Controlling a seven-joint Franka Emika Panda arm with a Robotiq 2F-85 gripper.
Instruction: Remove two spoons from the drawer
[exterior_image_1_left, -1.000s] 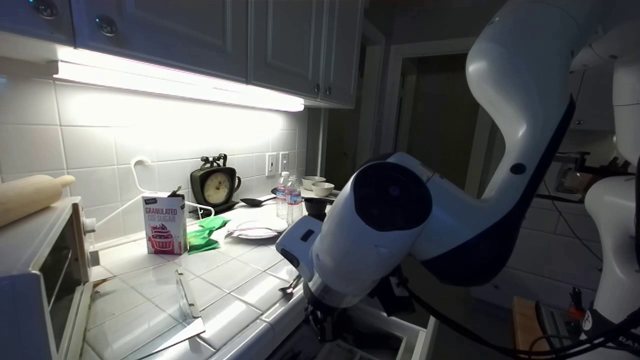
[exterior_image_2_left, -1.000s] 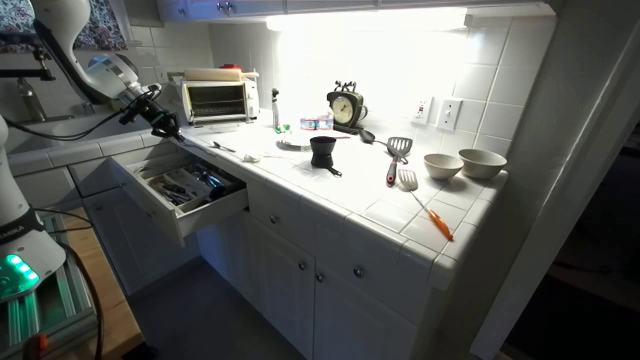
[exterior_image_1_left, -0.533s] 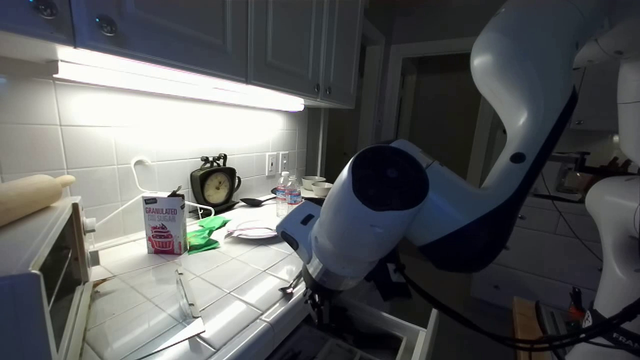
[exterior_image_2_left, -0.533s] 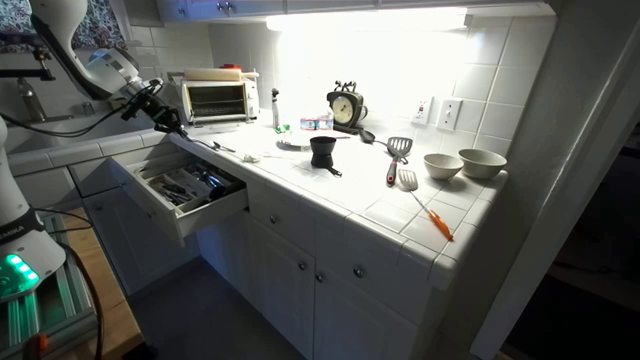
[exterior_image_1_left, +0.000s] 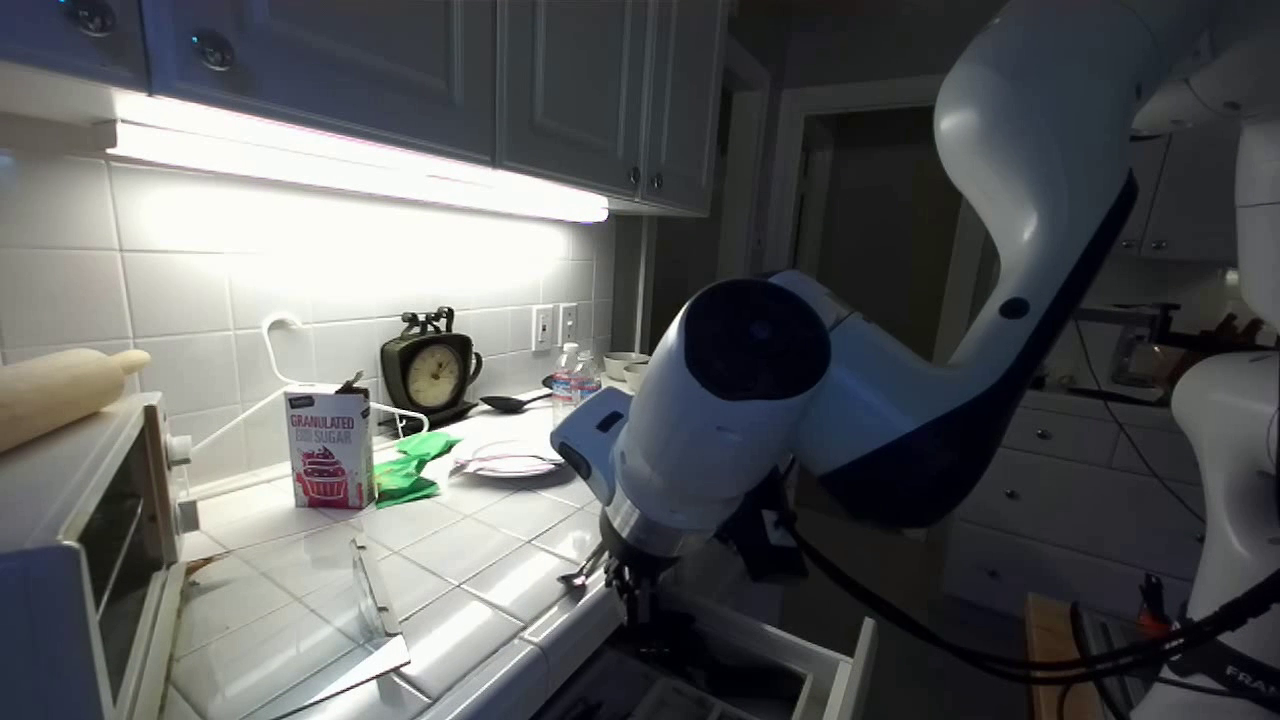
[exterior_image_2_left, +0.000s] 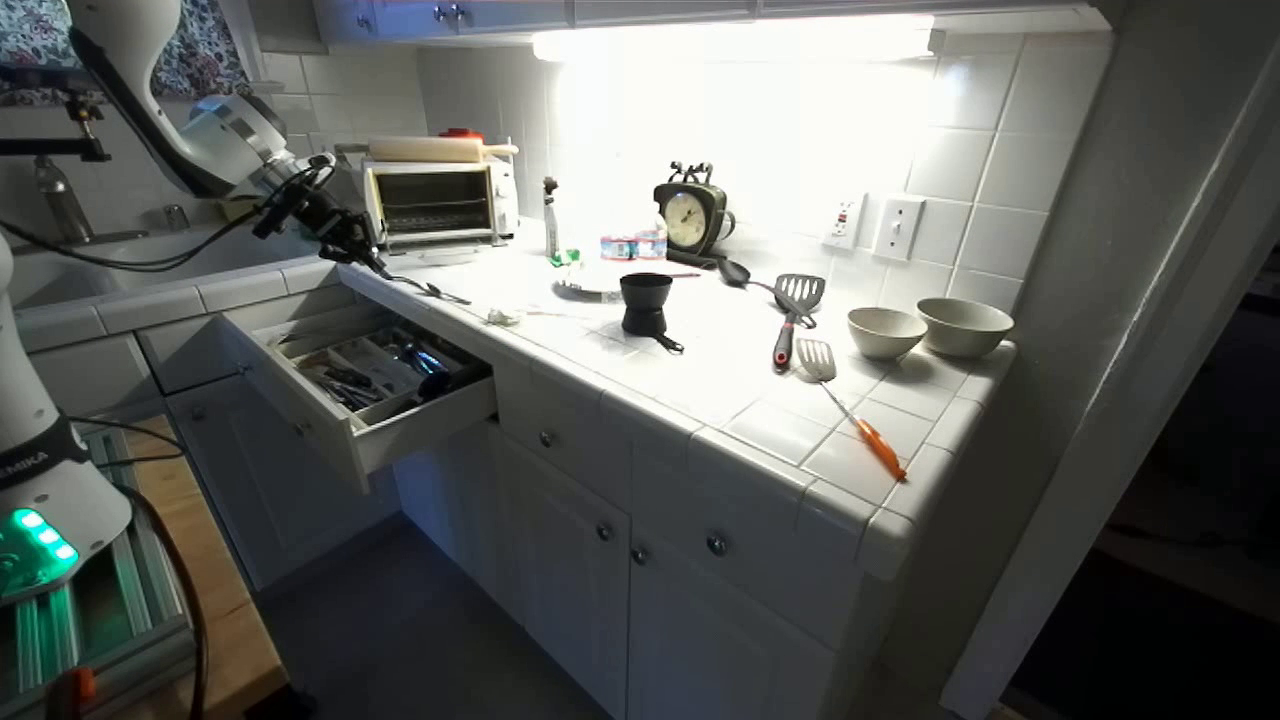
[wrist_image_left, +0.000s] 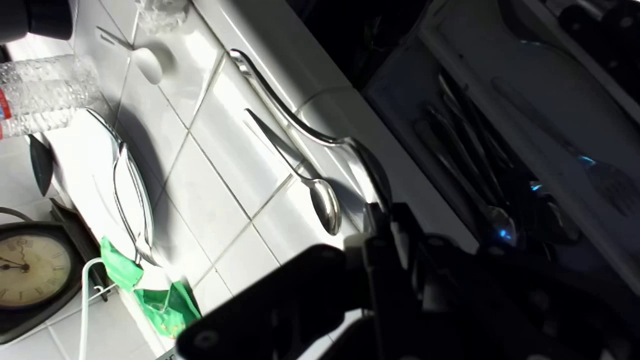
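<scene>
Slanting down, arm (exterior_image_1_left: 885, 385) bent, tool (wrist_image_left: 386, 222) clasping spoon (wrist_image_left: 321, 137)

White arm (exterior_image_1_left: 860, 385), black cables (exterior_image_1_left: 985, 662); black gripper (exterior_image_2_left: 379, 267)

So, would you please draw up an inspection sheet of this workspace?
Surface: white-tiled countertop, brightly lit from under the wall cabinets.
Job's things: drawer open, cutlery inside; one metal spoon lies on the countertop, a second spoon is held.
Clutter: granulated sugar box, water bottles, analog clock and orange-handled slotted turner on the countertop.
Gripper: shut on the second spoon at its bowl end, by the counter edge.
Cables: black cables sag from the robot arm.
Surroundings: toaster oven, rolling pin on top.
</scene>
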